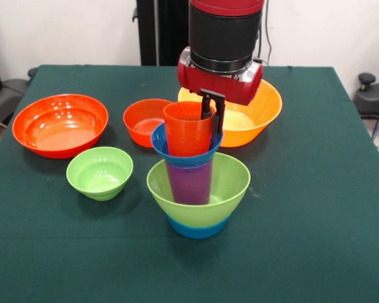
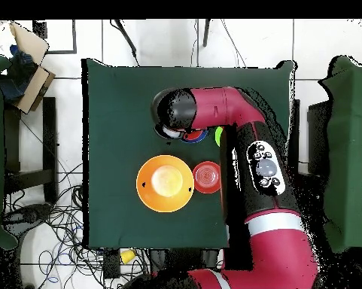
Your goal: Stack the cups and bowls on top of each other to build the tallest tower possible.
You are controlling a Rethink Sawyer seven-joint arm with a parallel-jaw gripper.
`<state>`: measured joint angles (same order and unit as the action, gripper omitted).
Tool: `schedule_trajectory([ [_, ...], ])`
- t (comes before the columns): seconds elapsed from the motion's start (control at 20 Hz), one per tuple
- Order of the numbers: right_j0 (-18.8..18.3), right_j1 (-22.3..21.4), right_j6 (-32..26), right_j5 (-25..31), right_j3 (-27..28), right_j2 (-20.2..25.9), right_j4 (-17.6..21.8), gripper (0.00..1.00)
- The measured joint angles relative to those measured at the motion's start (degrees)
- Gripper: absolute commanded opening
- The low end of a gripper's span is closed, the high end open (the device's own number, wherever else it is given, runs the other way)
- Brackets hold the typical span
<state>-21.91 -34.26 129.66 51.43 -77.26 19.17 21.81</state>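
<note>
Nearest on the desk [image 1: 316,240] stands the tower [image 1: 198,183]: a green bowl [image 1: 230,183] on a light blue one, a purple cup [image 1: 189,183] inside, a dark blue bowl [image 1: 161,144] on that, and the orange cup [image 1: 186,129] upright on top. The claw [image 1: 213,108] comes straight down, its dark fingers [image 1: 219,113] at the cup's right rim, apparently pinching it. I judge the cup's axis vertical and left of the claw; the next move is to open the claw and release the cup; loose bowls wait behind.

A dark green counter [image 1: 316,208] carries plain, glossy pieces. One large bowl [image 1: 60,124] is red-orange, another [image 1: 256,117] yellow-orange. A medium bowl [image 1: 143,121] is red-orange, a small bowl [image 1: 100,172] light green. The tower [image 1: 197,173] shows light blue, light green, purple, dark blue, then orange-red. The pincer [image 1: 211,107] is black, below a red and black arm [image 1: 222,44].
</note>
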Motion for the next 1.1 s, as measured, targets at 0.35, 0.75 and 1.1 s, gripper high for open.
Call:
schedule_trajectory([
  [0.35, 0.0, 0.0, 0.0, 0.0, 0.0, 0.0, 0.0, 1.0],
  [0.75, 0.0, 0.0, 0.0, 0.1, 0.0, 0.0, 0.0, 1.0],
  [1.1, 0.0, 0.0, 0.0, 0.1, 0.0, 0.0, 0.0, 1.0],
])
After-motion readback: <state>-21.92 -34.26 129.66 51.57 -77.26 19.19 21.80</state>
